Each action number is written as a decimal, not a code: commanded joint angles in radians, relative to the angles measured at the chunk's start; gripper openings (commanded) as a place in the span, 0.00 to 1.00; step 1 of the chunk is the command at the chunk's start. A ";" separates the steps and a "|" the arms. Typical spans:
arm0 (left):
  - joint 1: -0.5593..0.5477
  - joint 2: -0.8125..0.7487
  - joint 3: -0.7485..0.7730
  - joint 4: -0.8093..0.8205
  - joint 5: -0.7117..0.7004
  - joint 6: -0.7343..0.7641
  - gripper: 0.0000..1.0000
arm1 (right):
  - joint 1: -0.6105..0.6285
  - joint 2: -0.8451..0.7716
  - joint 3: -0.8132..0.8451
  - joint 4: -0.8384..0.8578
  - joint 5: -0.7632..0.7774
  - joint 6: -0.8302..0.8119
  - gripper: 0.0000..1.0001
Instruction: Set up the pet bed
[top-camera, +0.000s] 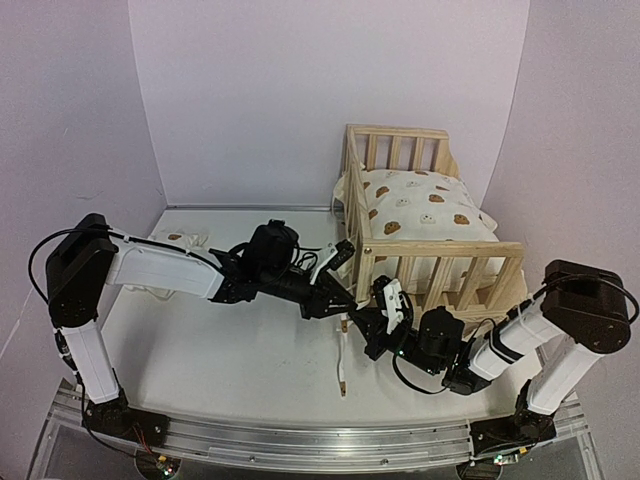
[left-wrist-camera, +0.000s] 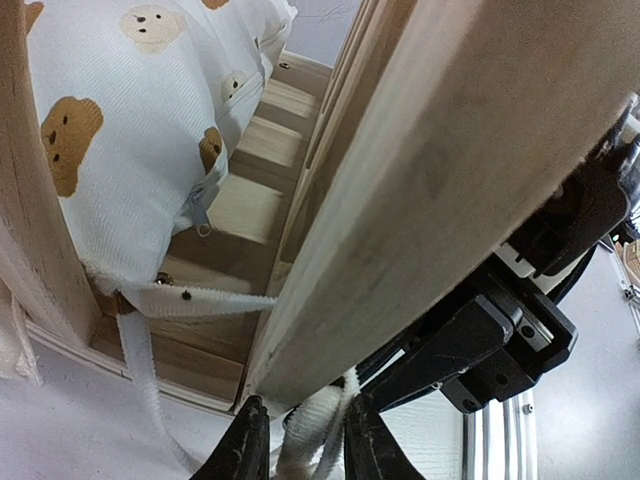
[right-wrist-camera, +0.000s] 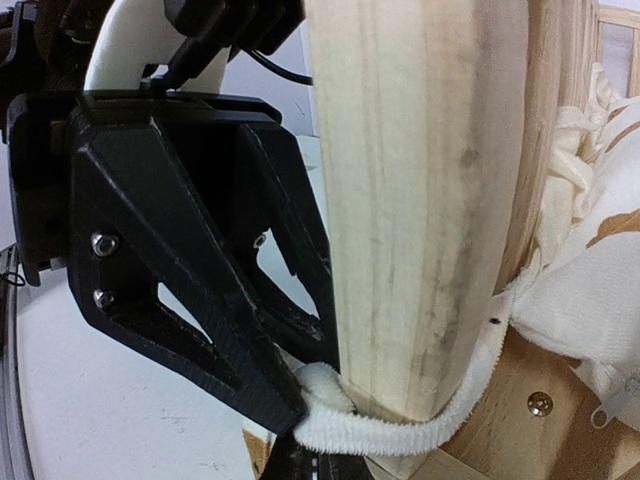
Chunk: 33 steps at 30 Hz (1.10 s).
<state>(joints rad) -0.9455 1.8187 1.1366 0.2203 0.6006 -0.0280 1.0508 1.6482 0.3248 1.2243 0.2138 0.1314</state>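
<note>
Pet bed (top-camera: 440, 248) corner post (top-camera: 364, 275) stands between left hand (left-wrist-camera: 300, 455) and right hand (top-camera: 375, 312).

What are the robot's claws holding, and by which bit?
The left claw is closing around the white tie where it rounds the wooden post. The right claw is shut at the tie; whether it grips it cannot be told.

Your left tool (top-camera: 342, 298) and right tool (top-camera: 362, 316) are crowding the corner post (top-camera: 364, 272); table (top-camera: 220, 350) leftward is lying open.
</note>
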 joint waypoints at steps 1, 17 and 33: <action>-0.008 -0.036 -0.026 0.004 0.026 -0.002 0.23 | -0.003 -0.060 0.028 0.070 0.050 0.012 0.00; -0.164 -0.133 -0.103 0.051 -0.334 0.188 0.00 | -0.004 -0.071 0.024 0.067 0.028 0.038 0.03; -0.206 -0.168 -0.357 0.656 -0.474 0.377 0.00 | -0.031 -0.644 0.048 -0.831 -0.118 -0.143 0.43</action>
<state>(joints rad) -1.1397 1.6608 0.7986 0.6807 0.1013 0.2909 1.0412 1.1454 0.2890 0.7303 0.1879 0.1448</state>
